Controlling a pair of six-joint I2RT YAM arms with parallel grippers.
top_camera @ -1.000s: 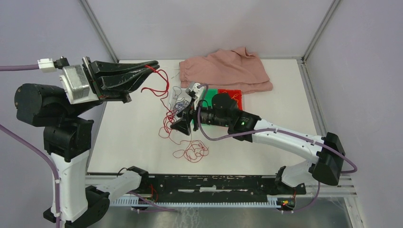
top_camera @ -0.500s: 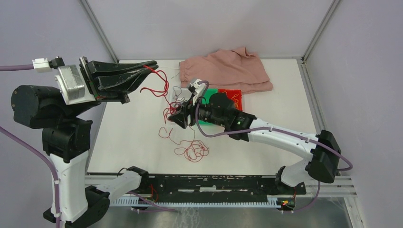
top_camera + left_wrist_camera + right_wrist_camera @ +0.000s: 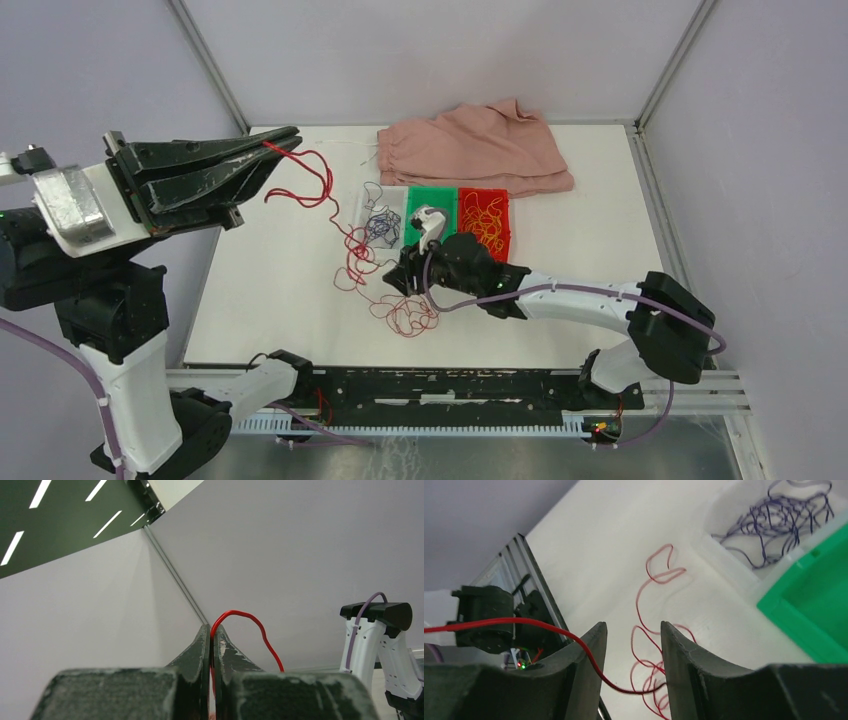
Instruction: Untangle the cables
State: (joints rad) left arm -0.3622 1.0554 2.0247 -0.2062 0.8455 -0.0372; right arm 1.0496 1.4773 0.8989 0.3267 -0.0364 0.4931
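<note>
Red is the colour in play; the red cable (image 3: 405,318) is the one not yet put away, and by my reading the job is sitting around two-thirds done. Left of the green tray (image 3: 432,196), the clear tray (image 3: 392,196) is holding the purple-blue cable (image 3: 381,225) in a loose bundle, all on its own; on the green tray's right, the red tray (image 3: 484,192) is carrying the yellow cable (image 3: 485,220), likewise separate. The green tray itself is looking bare as far as it shows, though the right arm is covering its near part, so I am not calling it for certain; it is looking like the spot waiting for the red cable. That cable is stretching from high up and far left of the green tray, where the left pincer (image 3: 288,140) is pressing together on one end of it, down across the counter (image 3: 270,290) to a loose heap of loops just on the near side of the green tray. The right pincer (image 3: 631,630) is hovering low over that heap with its fingers apart; a red strand is running across the gap between them, and nothing is clamped. What is remaining, I am judging, is getting the loops of that heap free of each other and laying the red cable in a tray. Beyond the green tray, the pink cloth (image 3: 480,145) is lying at the back of the counter, taking no part.
</note>
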